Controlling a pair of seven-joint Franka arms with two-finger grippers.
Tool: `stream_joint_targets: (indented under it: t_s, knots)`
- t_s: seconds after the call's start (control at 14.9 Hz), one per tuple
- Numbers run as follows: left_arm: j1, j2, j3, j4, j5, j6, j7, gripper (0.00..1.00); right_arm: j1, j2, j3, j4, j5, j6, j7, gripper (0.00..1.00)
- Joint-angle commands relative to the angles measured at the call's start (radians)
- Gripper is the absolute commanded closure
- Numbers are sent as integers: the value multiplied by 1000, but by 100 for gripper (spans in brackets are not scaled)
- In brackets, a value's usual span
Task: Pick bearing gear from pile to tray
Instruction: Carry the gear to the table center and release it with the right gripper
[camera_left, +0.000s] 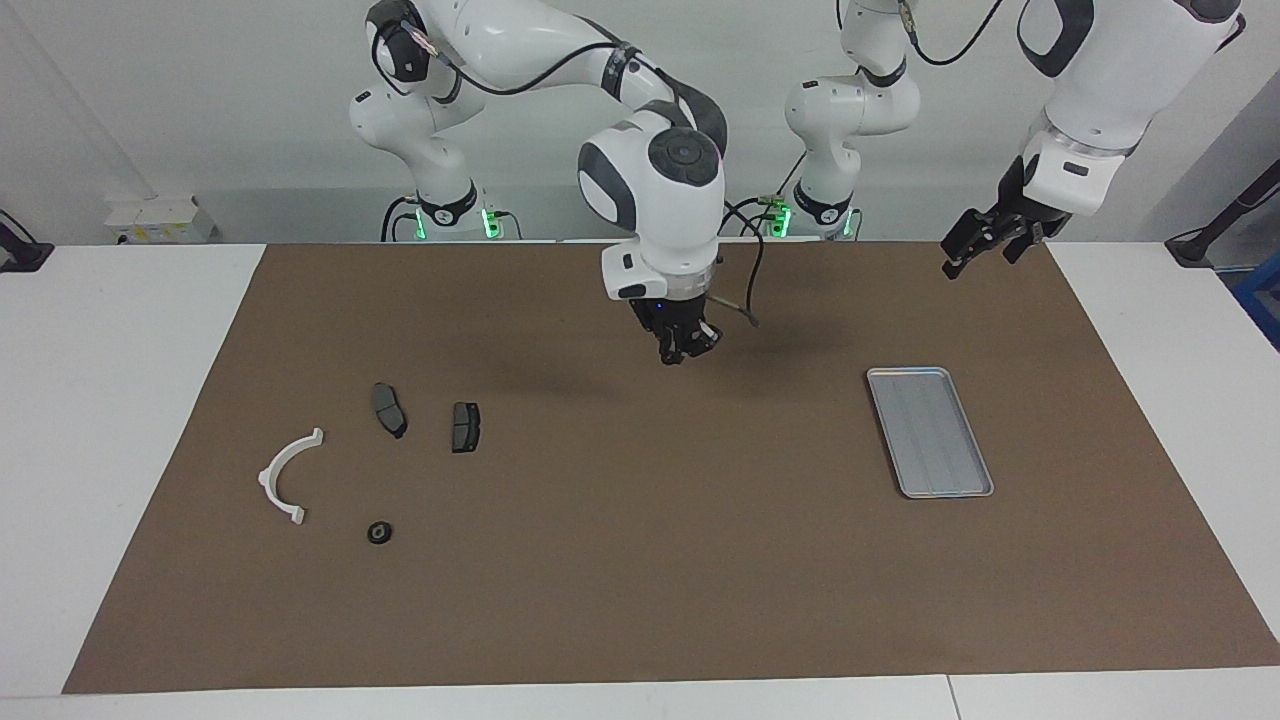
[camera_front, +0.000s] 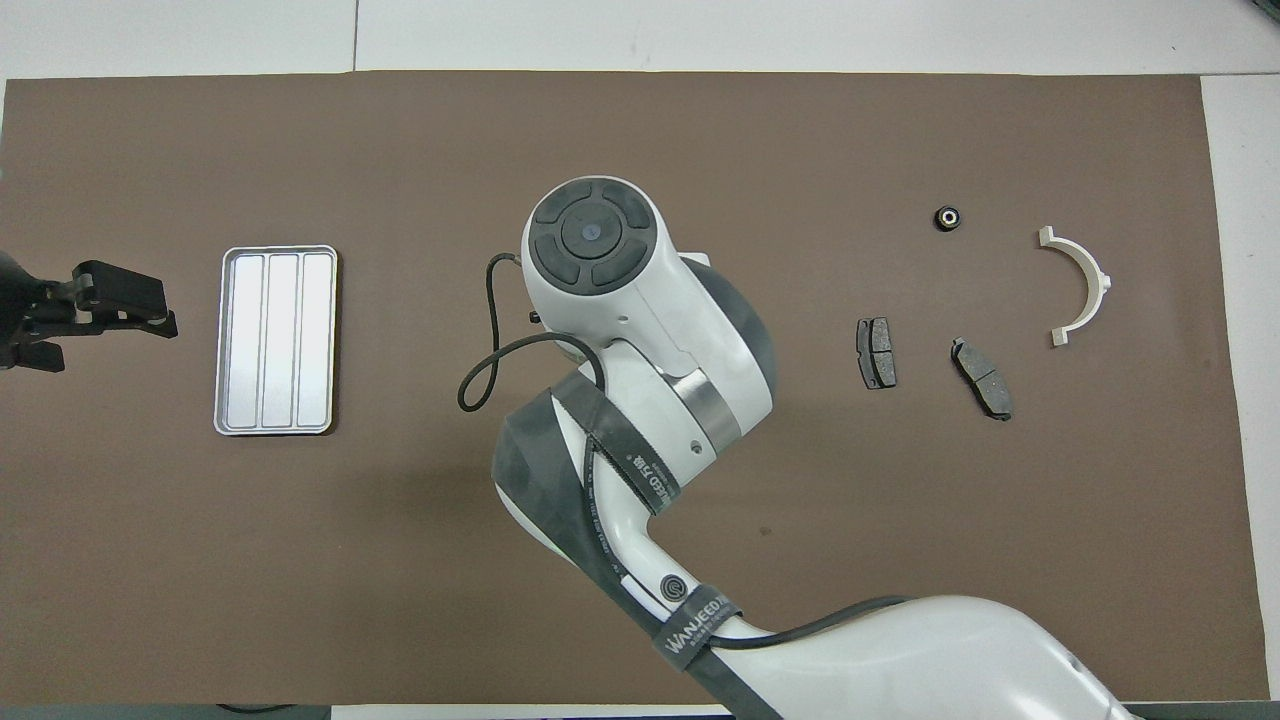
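I see the right gripper (camera_left: 678, 352) closed above mid-mat, contents indiscernible; the left gripper (camera_left: 975, 247) waits open beside the tray (camera_left: 930, 432).

Even, bright light from overhead. My right arm (camera_left: 660, 190) drops a soft, diffuse shadow on the brown mat (camera_left: 640, 560) beneath it. Mild sheen on the tray (camera_front: 277, 341) in the overhead view. Both views sharp, no motion blur. Small green lamps glow at my bases.
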Motion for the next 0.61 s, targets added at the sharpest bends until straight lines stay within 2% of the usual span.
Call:
stream_joint_targets:
  t_s: [0.0,0.27,0.54]
  knots:
    - [11,-17,-5,-13,-11,-13,4,0,37,72,-4,-23,-23,109,95,100]
    - [11,-17,-5,-13,-11,-13,4,0,60,139,-4,-37,-28,216,127,100]
    - [11,-15,-5,-13,-11,-13,4,0,74,173,-4,-40,-46,243,130,100]
